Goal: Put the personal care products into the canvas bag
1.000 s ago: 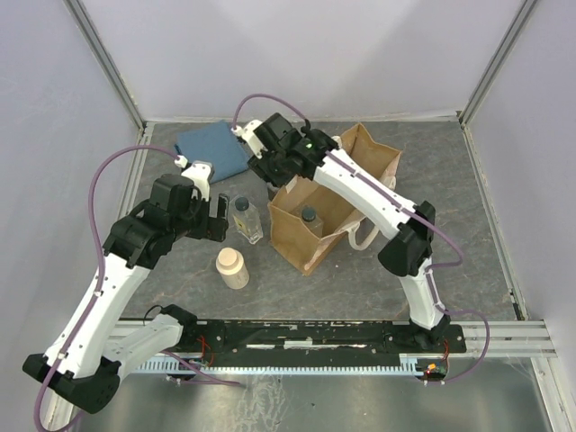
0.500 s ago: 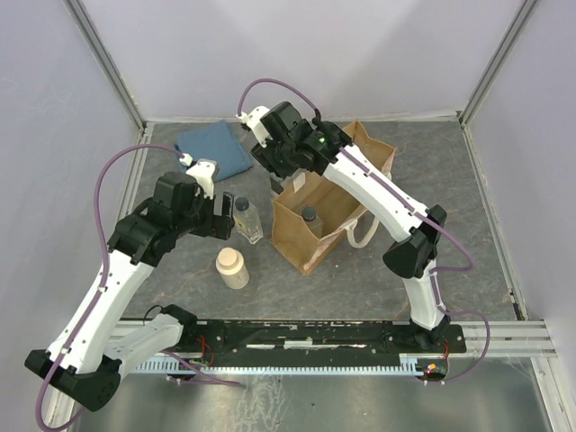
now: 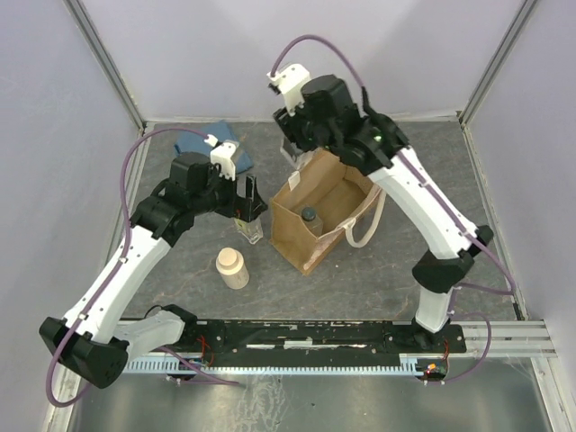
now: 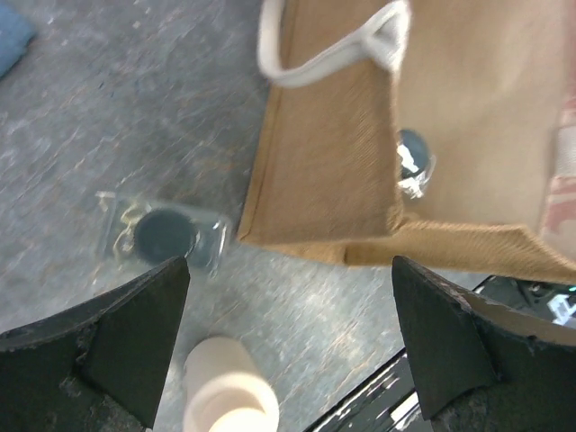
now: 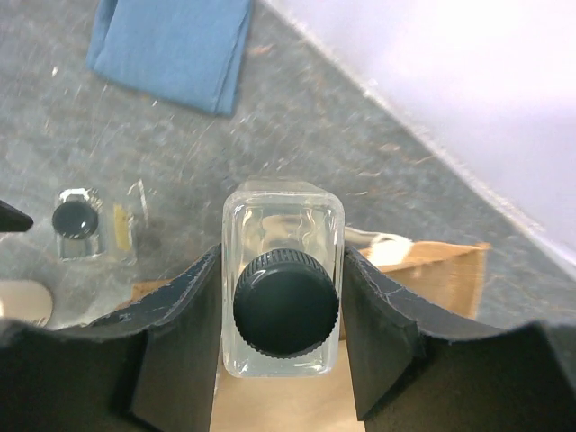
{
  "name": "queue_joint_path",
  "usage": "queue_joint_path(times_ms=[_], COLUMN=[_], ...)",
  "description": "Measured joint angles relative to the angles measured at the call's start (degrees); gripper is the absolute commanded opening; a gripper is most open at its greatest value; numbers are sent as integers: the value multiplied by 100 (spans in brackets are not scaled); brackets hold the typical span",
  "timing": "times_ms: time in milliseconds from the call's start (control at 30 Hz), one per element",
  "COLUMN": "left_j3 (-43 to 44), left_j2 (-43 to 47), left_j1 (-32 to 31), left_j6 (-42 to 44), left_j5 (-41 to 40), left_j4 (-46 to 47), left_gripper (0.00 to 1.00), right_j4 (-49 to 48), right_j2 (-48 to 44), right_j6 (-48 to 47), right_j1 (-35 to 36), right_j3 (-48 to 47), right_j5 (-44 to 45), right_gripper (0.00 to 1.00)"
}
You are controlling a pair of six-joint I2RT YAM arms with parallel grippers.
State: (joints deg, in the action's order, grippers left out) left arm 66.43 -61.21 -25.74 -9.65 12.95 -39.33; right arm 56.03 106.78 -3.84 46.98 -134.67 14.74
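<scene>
One bottle (image 3: 309,216) is in the bag (image 3: 290,241), the right gripper (image 5: 283,270) pinches a second bottle (image 5: 286,304) above it, the left gripper (image 4: 290,263) gapes over the third bottle (image 4: 165,236) and cream bottle (image 4: 225,387).

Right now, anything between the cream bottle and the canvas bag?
Nothing: only bare grey table between the cream bottle and the canvas bag, clear in the top view and the left wrist view.
</scene>
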Motion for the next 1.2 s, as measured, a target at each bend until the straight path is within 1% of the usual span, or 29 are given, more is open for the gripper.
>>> queue_joint_path(times_ms=[200,400,500,633,667,767,833,900,967,1000,1033,1200], left_j3=[251,466,466,459,450,444,444,444,444,444,444,437], left_j2=[-251,-533,-817,-1290,-1364,-1596,-1674,-1718,-1727,-1727,-1727,-1725], left_j1=[0,-87,-289,-680,-748,-966,-1051,-1102,-1115,-1115,-1115,-1115], left_j6=[-275,-428,-496,-496,-496,-490,-483,-459,-393,-376,-356,-306], left_j5=[551,837,835,634,573,297,129,-68,-227,-308,-393,-645], left_j4=[752,1482,1714,1832,1840,1834,1821,1797,1744,1711,1683,1615], left_gripper=[100,100,100,100,98,73,53,34,21,17,15,14], right_j4=[-216,-199,-155,-144,-133,-160,-229,-304,-382,-435,-522,-955], right_j2=[-643,-1390,-1801,-2347,-2420,-2509,-2509,-2509,-2509,-2509,-2509,-2520], right_j6=[-302,-509,-505,-452,-417,-280,-162,-22,118,175,256,568], right_j1=[-107,-164,-168,-168,-168,-179,-192,-205,-212,-216,-216,-216], right_j3=[-13,433,907,1849,2046,2566,2883,3211,3475,3593,3727,4328], right_j5=[645,1327,1515,1552,1543,1432,1292,1084,903,813,719,411], right_gripper=[0,0,0,0,0,0,0,0,0,0,0,0])
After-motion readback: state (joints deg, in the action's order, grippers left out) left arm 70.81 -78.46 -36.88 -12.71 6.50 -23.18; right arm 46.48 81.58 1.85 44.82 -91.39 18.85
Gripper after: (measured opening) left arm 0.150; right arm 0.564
